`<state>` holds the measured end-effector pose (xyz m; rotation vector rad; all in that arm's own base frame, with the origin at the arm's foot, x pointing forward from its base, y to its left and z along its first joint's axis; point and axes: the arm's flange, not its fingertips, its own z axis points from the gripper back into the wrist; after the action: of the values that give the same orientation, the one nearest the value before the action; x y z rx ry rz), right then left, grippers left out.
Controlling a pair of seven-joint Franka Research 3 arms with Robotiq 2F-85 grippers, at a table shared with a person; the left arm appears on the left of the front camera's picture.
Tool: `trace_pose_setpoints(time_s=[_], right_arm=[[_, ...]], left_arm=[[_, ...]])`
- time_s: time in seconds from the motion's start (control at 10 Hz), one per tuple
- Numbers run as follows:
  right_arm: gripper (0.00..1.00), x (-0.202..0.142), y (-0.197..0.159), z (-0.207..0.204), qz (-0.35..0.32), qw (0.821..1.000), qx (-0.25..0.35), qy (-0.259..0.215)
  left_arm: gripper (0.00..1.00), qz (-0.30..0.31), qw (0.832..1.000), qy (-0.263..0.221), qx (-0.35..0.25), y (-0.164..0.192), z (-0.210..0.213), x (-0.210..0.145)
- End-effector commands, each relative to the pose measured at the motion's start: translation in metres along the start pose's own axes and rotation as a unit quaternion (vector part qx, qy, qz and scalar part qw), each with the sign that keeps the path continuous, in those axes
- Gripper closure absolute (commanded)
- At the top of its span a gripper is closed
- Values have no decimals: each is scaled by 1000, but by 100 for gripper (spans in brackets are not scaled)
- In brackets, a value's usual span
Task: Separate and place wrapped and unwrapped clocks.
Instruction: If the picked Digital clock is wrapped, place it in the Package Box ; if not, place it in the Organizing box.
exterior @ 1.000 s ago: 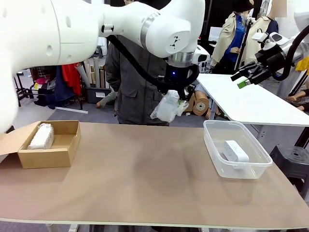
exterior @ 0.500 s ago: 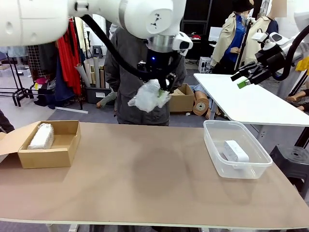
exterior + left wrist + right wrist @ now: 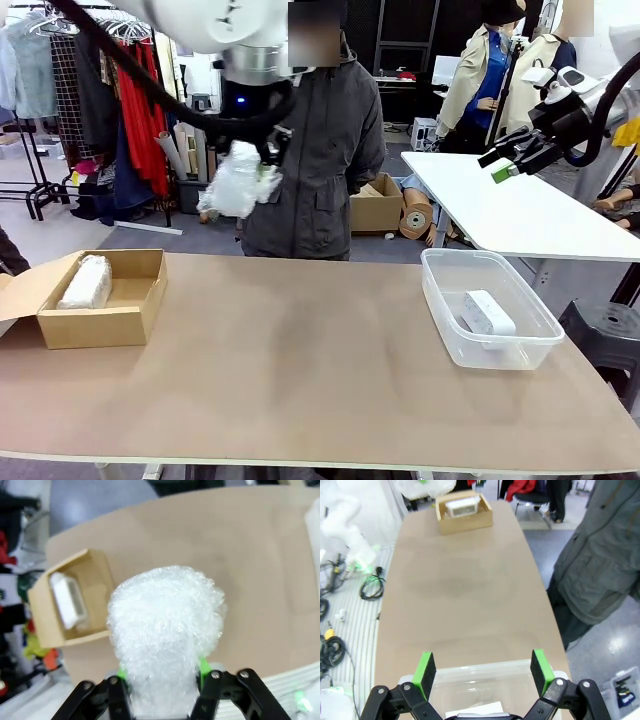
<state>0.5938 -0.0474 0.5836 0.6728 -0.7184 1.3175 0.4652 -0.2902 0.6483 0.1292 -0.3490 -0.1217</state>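
My left gripper [image 3: 262,172] hangs high over the table's left half, shut on a wrapped clock [image 3: 236,182], a lumpy bundle of bubble wrap [image 3: 167,630]. A second wrapped clock [image 3: 86,282] lies in the brown cardboard box [image 3: 135,318] at the table's left end, also seen as a white bundle [image 3: 67,600] in the box [image 3: 97,580] and far off [image 3: 462,506]. The bare white clock [image 3: 487,314] rests in the clear plastic tub [image 3: 445,310] on the right. My right gripper [image 3: 505,165] stays open, raised at the far right above the tub [image 3: 485,682].
A person in a grey jacket [image 3: 325,150] stands at the far side of the table, seen also at the right edge [image 3: 600,565]. A white table [image 3: 520,215] stands behind on the right. The brown tabletop [image 3: 300,370] lies bare between box and tub.
My left arm has carried the wrapped clock leftward and a little higher, from above the table's middle toward the cardboard box side. The right arm has not moved.
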Motion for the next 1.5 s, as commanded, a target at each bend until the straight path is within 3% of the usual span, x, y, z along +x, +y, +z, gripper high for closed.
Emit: trace_pose_setpoints(time_s=[0.0, 0.2, 0.6, 0.8, 0.9, 1.4], right_arm=[[0, 1, 1, 1, 2, 1000, -2, 1], [0, 1, 1, 1, 2, 1000, -2, 1], [0, 1, 1, 1, 2, 1000, -2, 1], [0, 1, 1, 1, 2, 1000, -2, 1], [0, 1, 1, 1, 2, 1000, -2, 1], [0, 1, 1, 1, 2, 1000, -2, 1]], left_arm=[[100, 80, 996, -24, 9, 39, -13, -23], [100, 139, 990, -36, 3, 80, -27, -25], [100, 157, 987, -29, -15, 135, -52, -13], [100, 158, 985, -39, -56, 133, -52, -11], [100, 162, 986, -24, -5, 134, -54, -7], [100, 159, 987, -20, -16, 131, -57, -7]])
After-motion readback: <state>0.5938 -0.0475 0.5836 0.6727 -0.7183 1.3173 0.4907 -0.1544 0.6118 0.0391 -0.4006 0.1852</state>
